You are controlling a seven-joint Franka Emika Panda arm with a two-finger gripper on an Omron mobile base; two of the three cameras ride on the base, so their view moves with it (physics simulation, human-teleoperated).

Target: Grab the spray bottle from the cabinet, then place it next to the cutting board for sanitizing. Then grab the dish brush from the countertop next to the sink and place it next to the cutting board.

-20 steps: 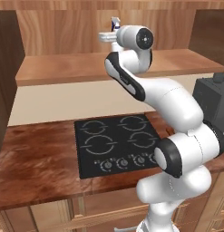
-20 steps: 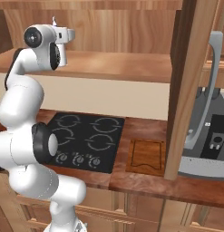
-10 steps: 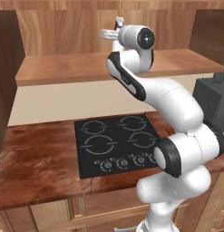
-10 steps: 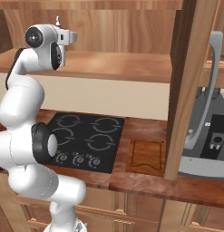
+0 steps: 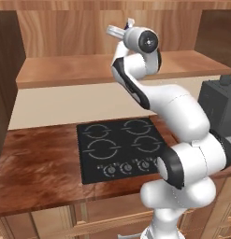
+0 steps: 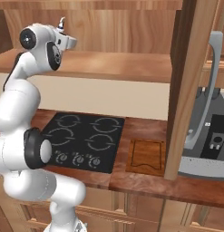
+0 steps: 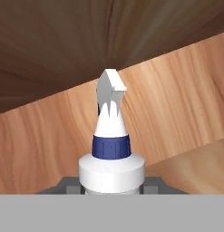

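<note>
One bottle (image 7: 111, 154), white with a blue collar and a white trigger head, stands between the jaws of the gripper (image 5: 120, 31), which are part-closed on its body. The hand view looks along the bottle toward a brown wood wall. In the left base view the gripper is raised high above the shelf (image 5: 79, 69), with the stove (image 5: 121, 148) on the countertop (image 5: 37, 172) below. In the right base view the bottle's tip (image 6: 62, 23) rises above the hand; the board (image 6: 147, 157) lies flat just right of the stove, beside the open cabinet door (image 6: 188, 81).
</note>
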